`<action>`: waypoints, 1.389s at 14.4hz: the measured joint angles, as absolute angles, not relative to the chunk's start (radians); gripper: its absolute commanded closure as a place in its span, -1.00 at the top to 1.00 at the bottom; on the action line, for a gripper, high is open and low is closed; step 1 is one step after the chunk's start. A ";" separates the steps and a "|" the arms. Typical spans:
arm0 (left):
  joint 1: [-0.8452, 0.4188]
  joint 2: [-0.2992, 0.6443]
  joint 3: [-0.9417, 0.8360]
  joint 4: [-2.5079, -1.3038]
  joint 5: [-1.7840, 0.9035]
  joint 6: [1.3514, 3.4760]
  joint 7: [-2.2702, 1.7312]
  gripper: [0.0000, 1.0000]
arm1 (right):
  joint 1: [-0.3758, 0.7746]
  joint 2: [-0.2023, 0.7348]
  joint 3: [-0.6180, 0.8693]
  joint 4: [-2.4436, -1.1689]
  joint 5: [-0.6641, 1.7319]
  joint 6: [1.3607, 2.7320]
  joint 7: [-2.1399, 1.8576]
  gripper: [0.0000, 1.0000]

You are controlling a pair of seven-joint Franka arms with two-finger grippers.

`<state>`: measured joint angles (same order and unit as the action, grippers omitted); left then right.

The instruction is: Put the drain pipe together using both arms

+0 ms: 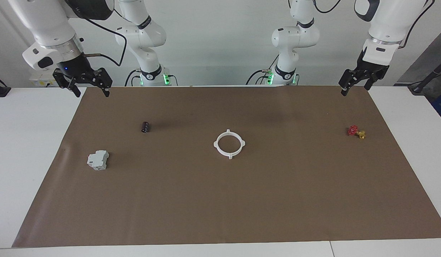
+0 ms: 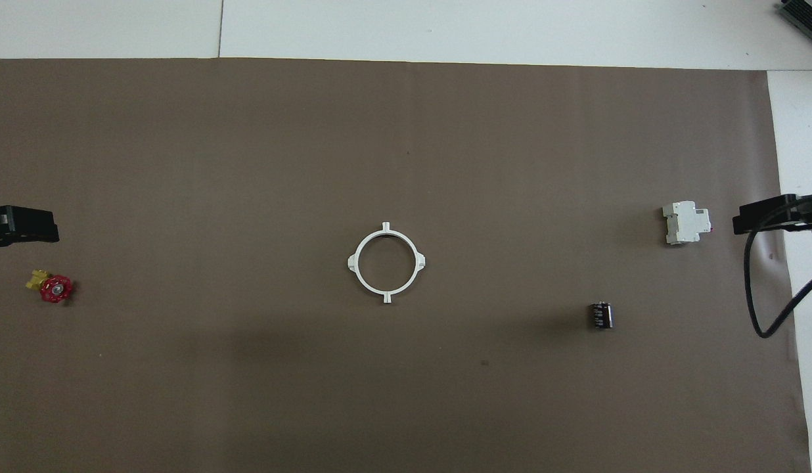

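No readable text, label or number anywhere (arm markings too small).

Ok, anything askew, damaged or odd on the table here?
Nothing stands out. The ring lies flat and closed mid-mat, untouched. The grey block, black cylinder and valve sit apart. The left gripper and right gripper hang open and empty.

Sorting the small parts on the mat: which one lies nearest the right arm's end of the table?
The grey-white boxy block. The small dark cylinder sits closer to the white ring, and the red-and-yellow valve lies at the left arm's end.
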<state>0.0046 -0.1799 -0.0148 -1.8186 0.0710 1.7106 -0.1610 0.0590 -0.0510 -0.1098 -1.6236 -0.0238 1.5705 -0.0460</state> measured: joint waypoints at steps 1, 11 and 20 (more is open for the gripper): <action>0.004 -0.173 -0.015 -1.819 0.068 1.709 -0.159 1.00 | 0.059 -0.051 -0.110 -1.624 -0.024 1.570 -0.046 1.00; -0.016 -0.156 -0.016 -1.758 0.063 1.643 -0.067 1.00 | 0.059 -0.051 -0.110 -1.624 -0.024 1.570 -0.046 1.00; -0.017 -0.156 -0.017 -1.753 0.031 1.641 -0.076 1.00 | 0.059 -0.051 -0.110 -1.624 -0.024 1.570 -0.046 1.00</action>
